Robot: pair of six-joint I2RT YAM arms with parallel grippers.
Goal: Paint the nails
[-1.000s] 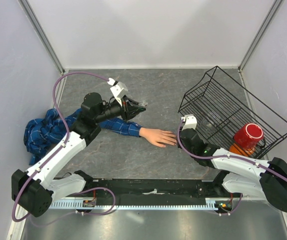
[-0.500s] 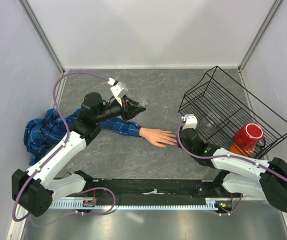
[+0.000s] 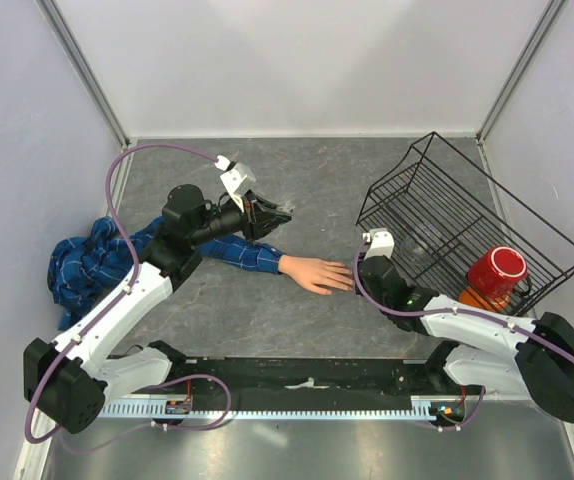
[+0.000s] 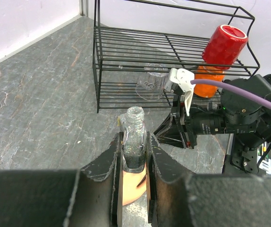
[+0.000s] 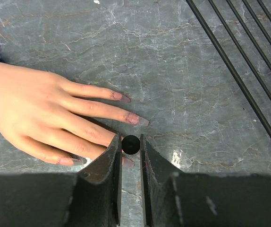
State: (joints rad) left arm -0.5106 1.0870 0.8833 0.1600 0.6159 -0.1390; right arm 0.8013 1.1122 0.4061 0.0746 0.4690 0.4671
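right jaws over the nails (image 5: 131, 118), as before

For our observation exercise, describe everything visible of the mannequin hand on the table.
The mannequin hand is pale peach and smooth, plastic-looking, lying palm down on the grey marbled table, fingers slightly spread toward the wire rack. Its long nails look faintly pink. A blue plaid sleeve covers the wrist. The right gripper holds a small black piece over one fingertip.
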